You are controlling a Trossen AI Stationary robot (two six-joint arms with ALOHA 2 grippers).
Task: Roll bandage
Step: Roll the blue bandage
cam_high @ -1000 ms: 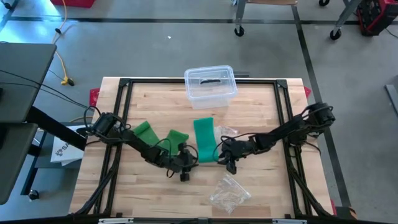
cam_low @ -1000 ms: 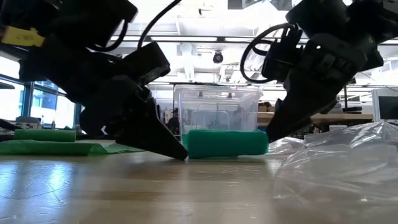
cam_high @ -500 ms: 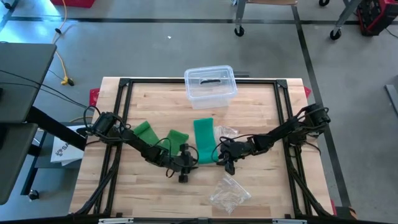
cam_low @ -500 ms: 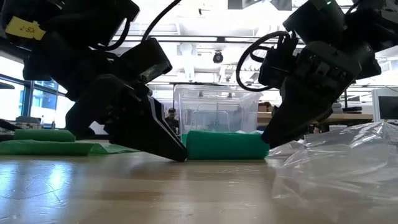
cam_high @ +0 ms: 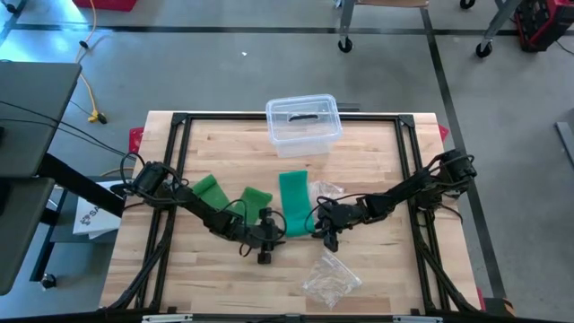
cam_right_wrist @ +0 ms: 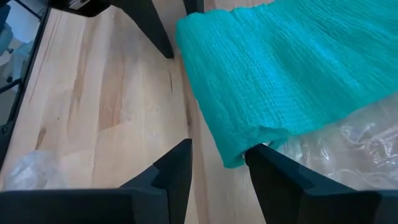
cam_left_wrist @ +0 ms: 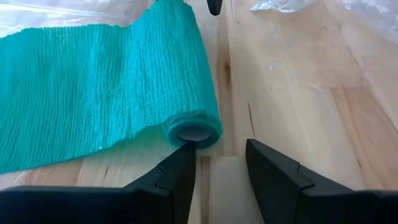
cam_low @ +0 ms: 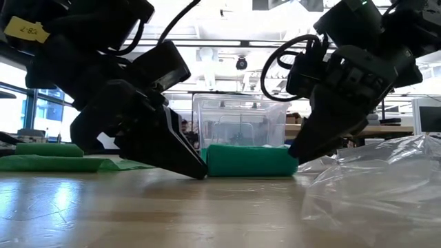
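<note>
Nothing moved: both end effectors (fingers apart) flank the bandage (cam_high: pixel 295 212); plastic wrapper (cam_high: pixel 330 277) lies nearby.

Even, bright overhead light from above; backlit, silhouetted arms at table height; soft glare on the wooden table (cam_low: pixel 138 207).

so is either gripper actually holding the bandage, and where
Neither grips it. The left gripper and right gripper stand open at opposite ends of the bandage roll.

Overhead camera looks straight down on the table (cam_high: pixel 215 269); a tabletop camera faces level across; wrist cameras sit close. All share the green bandage (cam_high: pixel 294 205).
</note>
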